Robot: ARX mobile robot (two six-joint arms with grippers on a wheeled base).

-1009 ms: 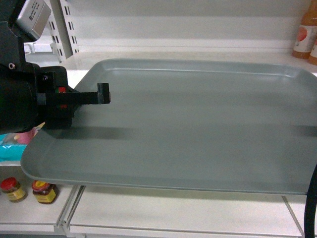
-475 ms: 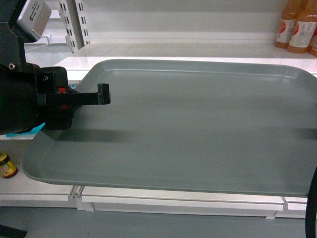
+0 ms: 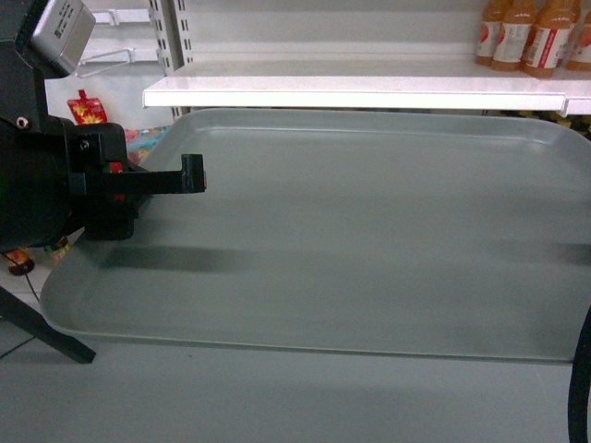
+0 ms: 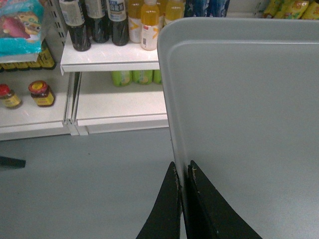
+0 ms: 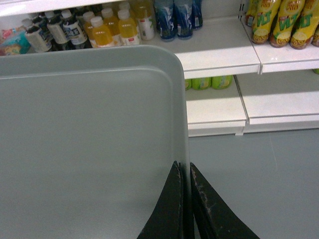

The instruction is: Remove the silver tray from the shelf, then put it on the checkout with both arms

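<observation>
While clear of shelf [image 3: 369, 92]: silver tray [image 3: 369, 231] rims between both pincers [image 4: 182, 199] [image 5: 183, 199].

Silver tray [image 3: 351, 231], pinched at both short rims by left gripper [image 4: 183, 172] and right gripper [image 5: 184, 172], now clear of shelf [image 3: 369, 92]: a second ago white board lay directly under tray, half a second ago only its front lip showed below, now grey floor [image 3: 277, 397] beneath. Shelf edge now above and beyond tray's far rim. Orange bottles [image 3: 526, 37] slid leftward along top of head view. Jars beside left gripper now mostly hidden behind it; black slanted leg [image 3: 46, 337] appeared below it
</observation>
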